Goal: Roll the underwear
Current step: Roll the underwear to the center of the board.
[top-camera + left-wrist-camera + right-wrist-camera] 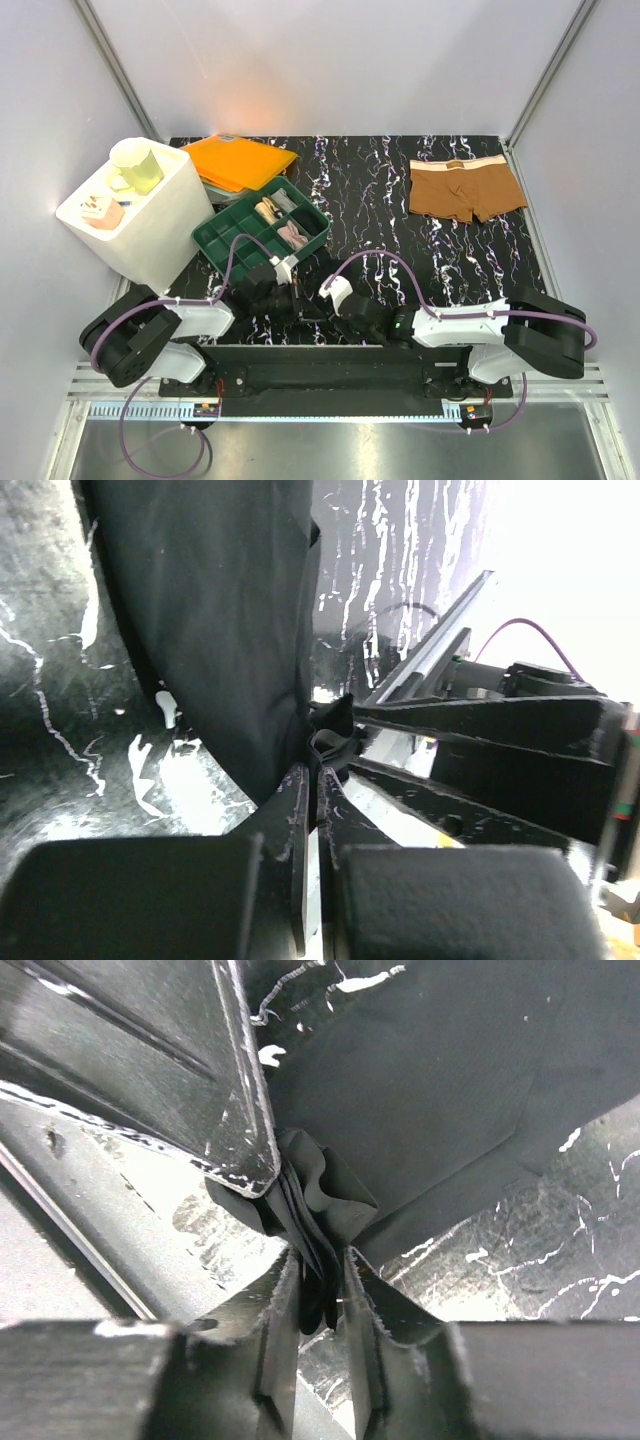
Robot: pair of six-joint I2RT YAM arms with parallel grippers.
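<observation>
I note left gripper [315, 780] clenched on edge of black briefs [200, 630], just nearside of green tray [262, 232]. Right gripper [322, 1275] nipping bunched fold of same garment, close beside left gripper. Fabric fills gap; grip appears firm, though pad contact partly hidden. Brown briefs [465, 188] lie flat, well right of tray, clear of both arms.

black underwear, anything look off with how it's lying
Yes: the black underwear is bunched into a wad at one edge, where the left pincer and right pincer pinch it; the brown underwear lies flat.
</observation>
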